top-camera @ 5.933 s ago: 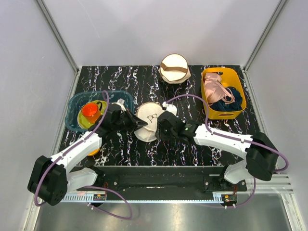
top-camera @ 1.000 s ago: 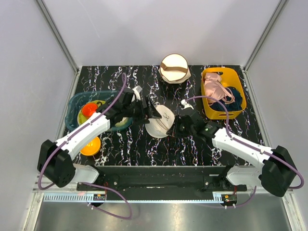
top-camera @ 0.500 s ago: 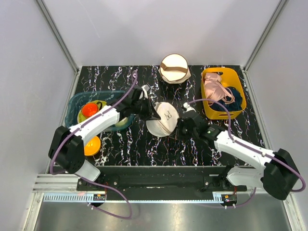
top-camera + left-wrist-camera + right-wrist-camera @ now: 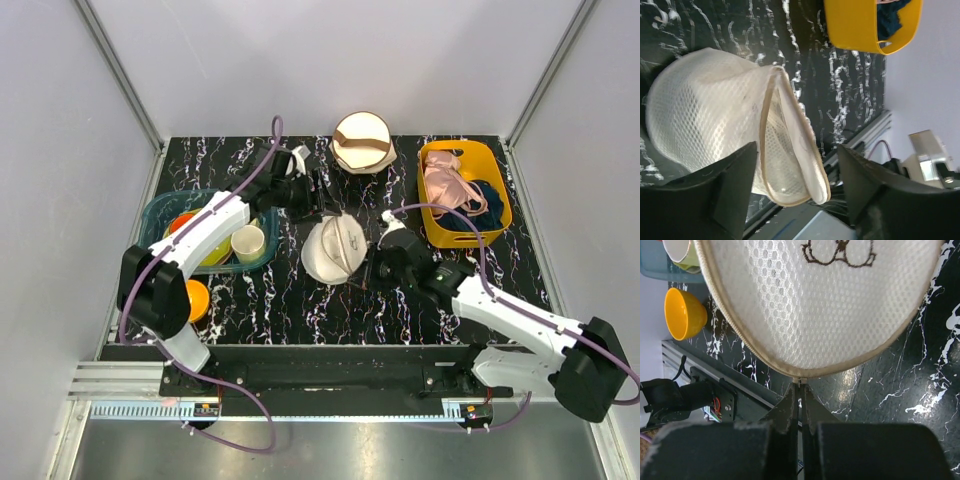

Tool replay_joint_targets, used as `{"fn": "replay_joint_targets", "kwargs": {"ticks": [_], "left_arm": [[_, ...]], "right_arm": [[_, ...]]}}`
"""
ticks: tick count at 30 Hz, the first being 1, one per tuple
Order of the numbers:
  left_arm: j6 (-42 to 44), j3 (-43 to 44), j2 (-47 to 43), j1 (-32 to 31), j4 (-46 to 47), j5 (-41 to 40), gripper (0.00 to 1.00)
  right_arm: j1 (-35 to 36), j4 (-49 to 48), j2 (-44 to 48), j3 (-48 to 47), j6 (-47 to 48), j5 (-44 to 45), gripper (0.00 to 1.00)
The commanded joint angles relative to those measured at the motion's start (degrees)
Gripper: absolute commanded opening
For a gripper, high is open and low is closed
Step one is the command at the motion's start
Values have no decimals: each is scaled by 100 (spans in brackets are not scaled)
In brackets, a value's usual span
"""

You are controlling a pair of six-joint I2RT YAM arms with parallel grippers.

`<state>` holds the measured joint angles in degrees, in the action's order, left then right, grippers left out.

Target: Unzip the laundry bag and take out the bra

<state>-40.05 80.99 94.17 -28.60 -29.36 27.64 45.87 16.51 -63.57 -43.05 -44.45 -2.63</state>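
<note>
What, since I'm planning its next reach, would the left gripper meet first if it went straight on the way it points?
Likely the laundry bag: its parted rim lies dead ahead between the open fingers of the left gripper. How far off is unclear.

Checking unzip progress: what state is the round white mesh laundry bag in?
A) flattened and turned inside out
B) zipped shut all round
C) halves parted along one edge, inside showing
C: in the left wrist view the round white mesh laundry bag gapes along its tan-trimmed rim, with inner mesh visible between the two halves.
</note>
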Motion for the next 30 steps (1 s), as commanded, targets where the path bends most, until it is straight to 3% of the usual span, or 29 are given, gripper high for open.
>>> {"fn": "replay_joint_targets", "kwargs": {"ticks": [1,7,15,26,29,30], "left_arm": [[112,85,-266,83,177,-144,76],[-72,-671,-1304,39,53,-329,80],[-960,-1954,-2139,-673,317,-1014,82],[-1426,-1991,-1244,-1042,1222,-1103,81],[-1470,-1991,-1103,-1051,1416,-1120,77],[-1462,-1991,-1042,-1051,1433,-1120,64]], "right_arm": [[80,99,-199,-397,-20,201,0],[72,-113,-480,-459,-73,193,0],[80,-166,-621,-433,-73,149,0],[80,-140,-630,-450,-11,114,0],[72,-113,-586,-407,-3,140,0],[72,-96,-560,-380,-3,149,0]]}}
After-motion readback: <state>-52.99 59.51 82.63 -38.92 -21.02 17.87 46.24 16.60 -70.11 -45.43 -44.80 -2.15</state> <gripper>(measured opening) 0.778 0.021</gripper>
